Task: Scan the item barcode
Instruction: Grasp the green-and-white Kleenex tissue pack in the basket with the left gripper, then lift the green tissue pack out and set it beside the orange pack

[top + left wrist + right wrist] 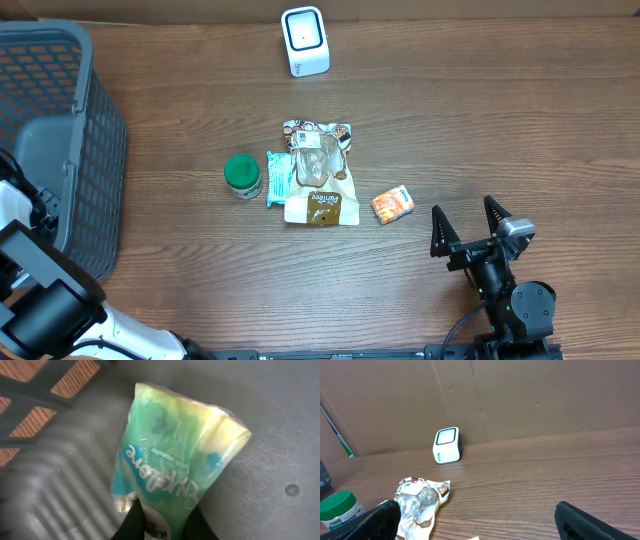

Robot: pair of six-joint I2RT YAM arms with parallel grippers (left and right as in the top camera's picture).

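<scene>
Left gripper (165,529), mine, is clamped tight on the bottom edge of a green-and-teal packet (175,455). Its dark fingers (131,521) pinch the crinkled film. The packet is inside the grey plastic basket (280,420), which sits at the table's left end; whether it rests on the floor there I cannot tell. My right gripper (467,226) hangs over the wooden table (560,130) at the near right, jaws spread wide and holding nothing. Just left of it lies a small orange box (393,204). Further left is a clear-and-white snack bag with a brown label, with a teal wrapper (279,178) against its left side and a green-lidded jar (242,176) beside that. The white scanner (305,41) stands at the far edge, well apart from the rest.
</scene>
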